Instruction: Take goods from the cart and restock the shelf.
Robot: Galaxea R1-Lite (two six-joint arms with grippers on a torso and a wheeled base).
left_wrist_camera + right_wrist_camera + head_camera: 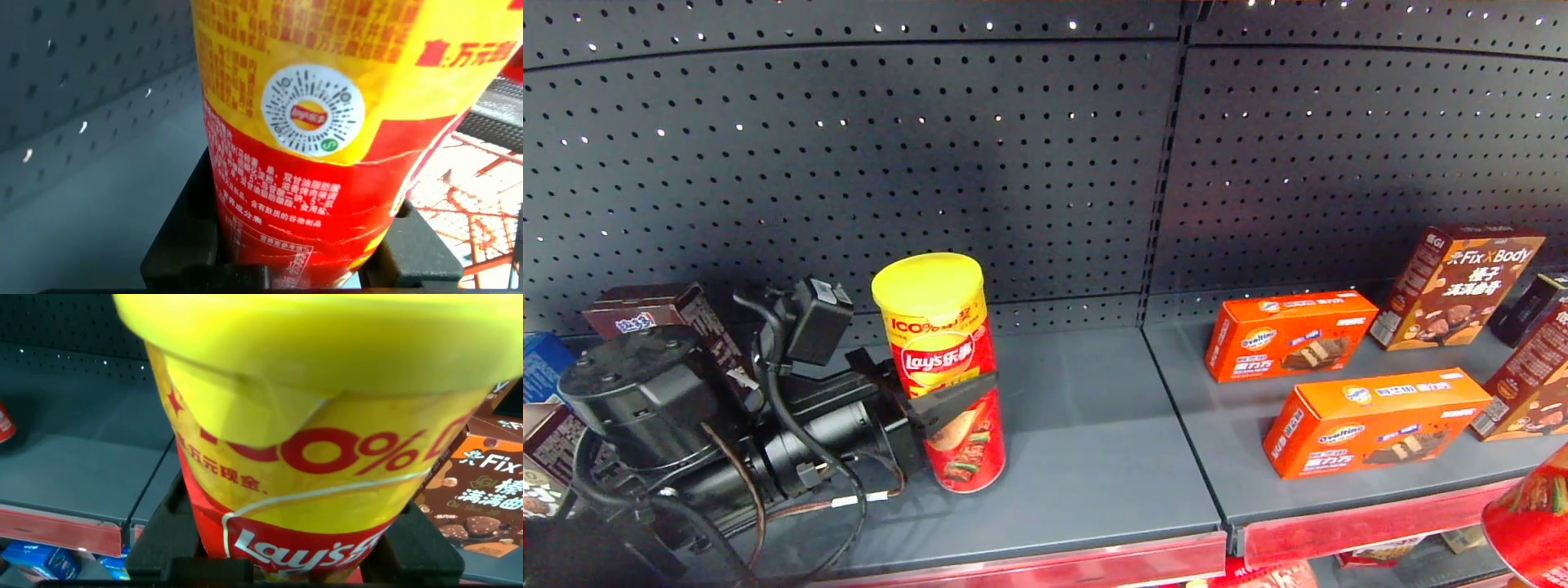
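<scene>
Left of the shelf seam [1180, 416]: left gripper [943, 384], jaws pinching chip can 1 [935, 322], which is held upright, base apparently seated on the shelf [1094, 457].

Right of the seam: orange boxes [1290, 335].

Far right of the seam: chip can 2 [310, 457] is clamped between the right gripper [294, 551] jaws.

Step judged: placement of chip can 1.

Next: left jaws to be spread and the arm drawn back without tipping it.

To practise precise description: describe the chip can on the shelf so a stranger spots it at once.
On the left bay of the dark shelf, before the pegboard back, the chip can stands upright in the left gripper. It is the only tall cylinder there, red with a yellow lid; its neighbours are boxes.
</scene>
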